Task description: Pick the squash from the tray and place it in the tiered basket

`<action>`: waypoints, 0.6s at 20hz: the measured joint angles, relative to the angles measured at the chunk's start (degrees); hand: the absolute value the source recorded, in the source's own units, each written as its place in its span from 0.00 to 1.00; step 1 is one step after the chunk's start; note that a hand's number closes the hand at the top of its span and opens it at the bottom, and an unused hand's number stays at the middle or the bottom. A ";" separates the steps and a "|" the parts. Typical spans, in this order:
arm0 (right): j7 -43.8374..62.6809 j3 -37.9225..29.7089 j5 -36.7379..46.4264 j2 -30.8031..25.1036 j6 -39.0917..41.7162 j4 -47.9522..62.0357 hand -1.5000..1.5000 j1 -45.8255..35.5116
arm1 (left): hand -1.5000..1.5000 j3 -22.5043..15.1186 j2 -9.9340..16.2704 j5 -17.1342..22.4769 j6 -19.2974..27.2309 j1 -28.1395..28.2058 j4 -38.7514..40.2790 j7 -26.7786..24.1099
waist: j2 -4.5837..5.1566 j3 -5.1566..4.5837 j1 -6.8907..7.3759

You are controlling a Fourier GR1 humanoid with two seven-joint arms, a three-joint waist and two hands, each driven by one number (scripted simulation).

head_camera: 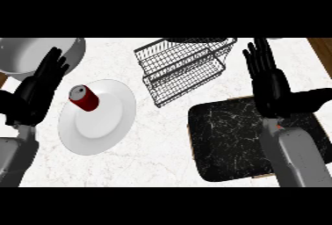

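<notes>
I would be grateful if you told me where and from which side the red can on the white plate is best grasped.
Grip the red can round its cylindrical side, below the silver top, probably from the left: the open left robot hand is nearest, and the plate leaves its sides free.

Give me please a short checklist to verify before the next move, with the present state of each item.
1. Squash visible on the tray: not ok. The dark marbled tray shows no squash; the right forearm hides part of it.
2. Right hand free: ok. Fingers straight, holding nothing, above the tray's far edge.
3. Left hand out of the way: ok. Open at the view's left, beside the plate.
4. Tiered basket ready: ok. The wire basket stands beyond the tray, nothing visible inside.
5. Obstacles between tray and basket: ok. The red can lies on the plate, away from that path.
</notes>
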 measured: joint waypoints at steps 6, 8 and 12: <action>-9.28 -4.09 7.04 -3.41 -6.96 -6.40 1.00 11.55 | 0.50 -2.09 -2.49 -0.15 0.48 4.06 0.52 1.67 | -0.36 -1.18 -3.70; -10.00 -10.02 8.84 -4.02 -13.92 -4.97 0.00 15.26 | 0.50 -2.28 -3.45 0.59 0.72 5.51 1.05 2.34 | -0.24 -1.35 -6.78; -17.50 -17.60 9.93 1.34 -25.14 -7.31 0.00 23.44 | 0.50 -4.43 -6.04 1.00 0.83 7.55 0.72 3.24 | -0.40 -1.35 -7.05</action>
